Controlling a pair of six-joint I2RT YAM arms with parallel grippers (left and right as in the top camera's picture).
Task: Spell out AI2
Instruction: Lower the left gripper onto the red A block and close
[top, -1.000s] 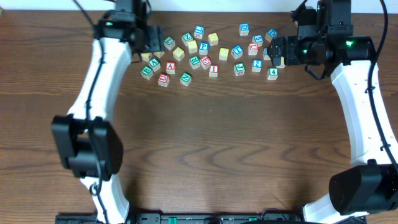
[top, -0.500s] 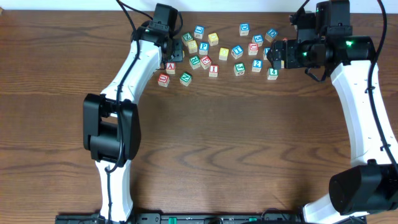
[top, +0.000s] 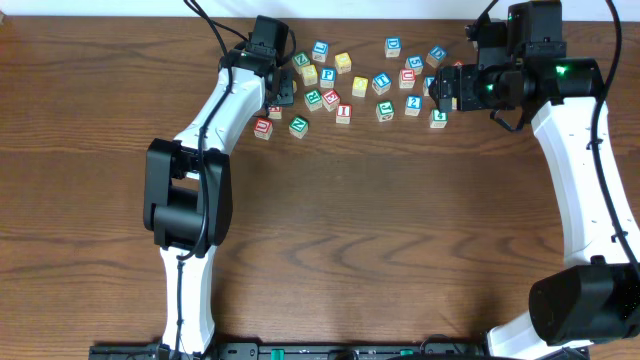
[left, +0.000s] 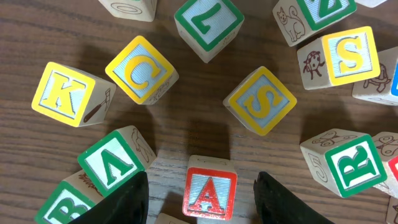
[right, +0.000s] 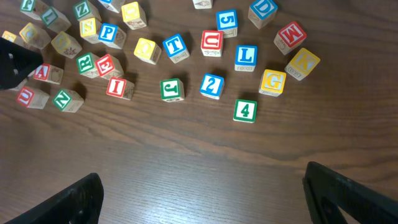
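Observation:
The red A block (left: 209, 194) stands on the wood between the open fingers of my left gripper (left: 202, 200), apart from both; it also shows in the overhead view (top: 275, 110) under my left gripper (top: 283, 92). The red I block (top: 343, 113) and the blue 2 block (top: 413, 104) lie in the block cluster, and both show in the right wrist view, the I (right: 116, 87) and the 2 (right: 212, 85). My right gripper (top: 445, 90) hovers open and empty at the cluster's right end, with bare wood between its fingers (right: 202, 193).
Several other letter blocks crowd the A: a green V (left: 115, 163), yellow K (left: 62, 93), yellow C (left: 140, 68), yellow S (left: 261, 99) and green R (left: 351, 163). A green 4 (right: 245, 111) sits near the 2. Bare table (top: 380, 230) lies in front.
My left arm has swung right from the cluster's left edge and now sits over the red A block. The right arm has not moved.

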